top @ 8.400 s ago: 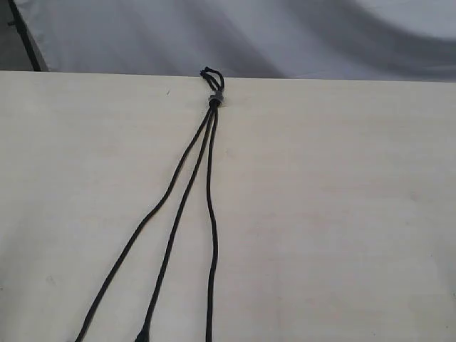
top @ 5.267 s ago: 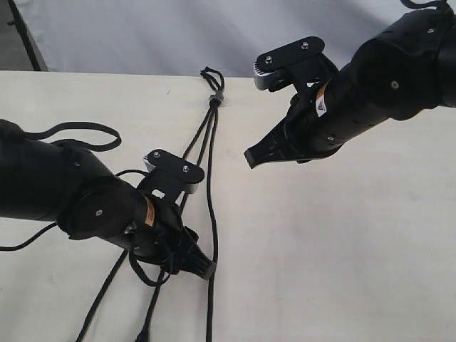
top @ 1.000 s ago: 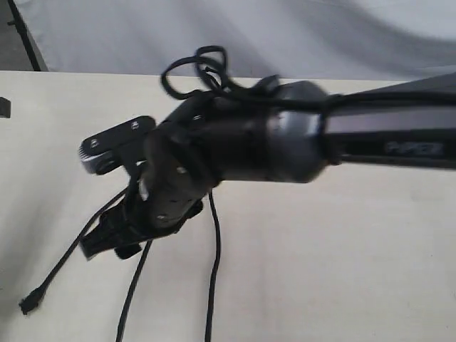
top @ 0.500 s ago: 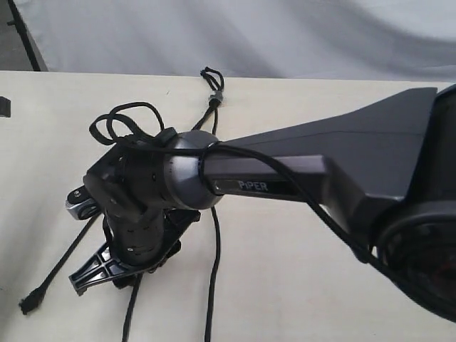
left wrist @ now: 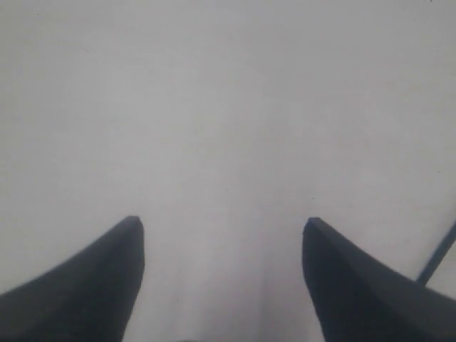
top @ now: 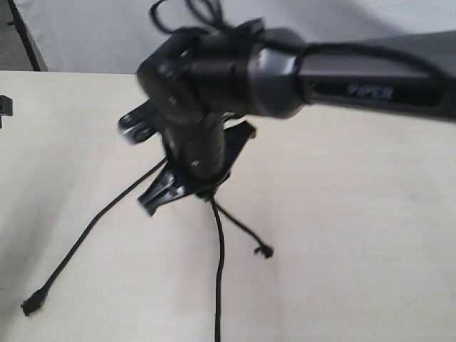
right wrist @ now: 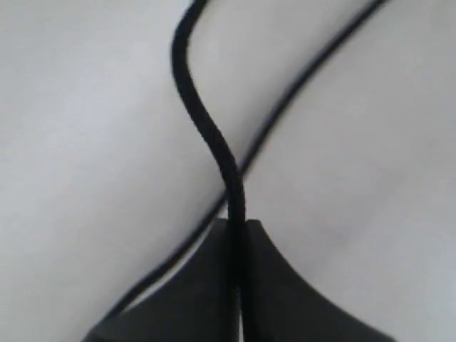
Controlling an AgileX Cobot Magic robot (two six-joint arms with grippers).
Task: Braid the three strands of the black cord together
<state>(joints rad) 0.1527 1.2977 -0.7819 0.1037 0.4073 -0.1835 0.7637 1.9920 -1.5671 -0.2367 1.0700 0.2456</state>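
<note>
My right arm reaches across the middle of the table (top: 356, 235), and its gripper (top: 151, 204) is shut on one of the three strands (right wrist: 206, 132). That strand runs lengthwise between the fingers (right wrist: 285, 285). Its loose end with the knotted tip (top: 264, 251) trails out in front and to the right of the gripper. A second strand (top: 85, 235) slants left to its own tip (top: 30, 306). The third strand (top: 219, 278) runs straight toward the front edge. The arm hides the cord's grey band. My left gripper (left wrist: 221, 225) is open over bare table, with nothing between its fingers (left wrist: 107, 271).
Grey cloth (top: 85, 35) hangs behind the table's far edge. A small dark part (top: 3, 105) shows at the left border of the exterior view. A thin dark line (left wrist: 436, 255) crosses the corner of the left wrist view.
The right gripper has swung up and to the right from the lower left, pulling its strand over so the knotted tip now lies right of the straight strand. The left strand has not moved.
</note>
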